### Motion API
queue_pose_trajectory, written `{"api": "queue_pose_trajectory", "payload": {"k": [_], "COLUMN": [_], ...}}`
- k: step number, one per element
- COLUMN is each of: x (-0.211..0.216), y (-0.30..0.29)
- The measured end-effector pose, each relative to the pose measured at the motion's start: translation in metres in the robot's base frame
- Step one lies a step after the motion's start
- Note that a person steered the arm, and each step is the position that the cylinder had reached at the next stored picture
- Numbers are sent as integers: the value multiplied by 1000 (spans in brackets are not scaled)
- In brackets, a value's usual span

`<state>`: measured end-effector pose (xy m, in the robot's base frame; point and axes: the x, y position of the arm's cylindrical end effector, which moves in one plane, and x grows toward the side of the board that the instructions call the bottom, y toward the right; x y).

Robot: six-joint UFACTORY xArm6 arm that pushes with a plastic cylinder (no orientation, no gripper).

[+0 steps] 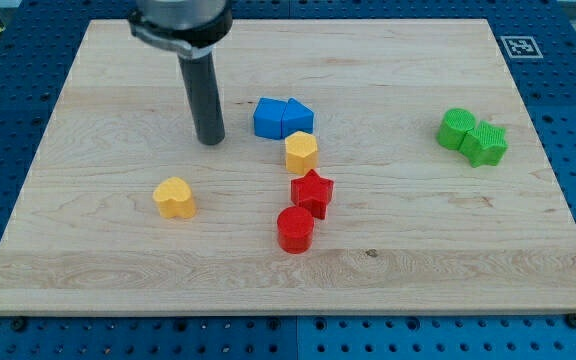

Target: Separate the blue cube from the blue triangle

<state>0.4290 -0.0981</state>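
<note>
My tip [210,141] is held free, touching nothing, just left of the blue cube [268,118], which is pressed against the blue triangle [299,117], likely so the cube can be pushed away.

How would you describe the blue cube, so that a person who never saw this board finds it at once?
Start at the wooden board and find the column of blocks near its middle. At the column's top sit two blue blocks, touching. The blue cube is the one on the view's left, nearer my tip; it has a flat top, whereas the blue triangle is wedge-shaped.
</note>
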Motion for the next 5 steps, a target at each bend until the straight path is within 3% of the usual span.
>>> {"api": "queue_pose_trajectory", "payload": {"k": [1, 3, 5], "x": [1, 6, -6], "y": [0, 76, 76]}}
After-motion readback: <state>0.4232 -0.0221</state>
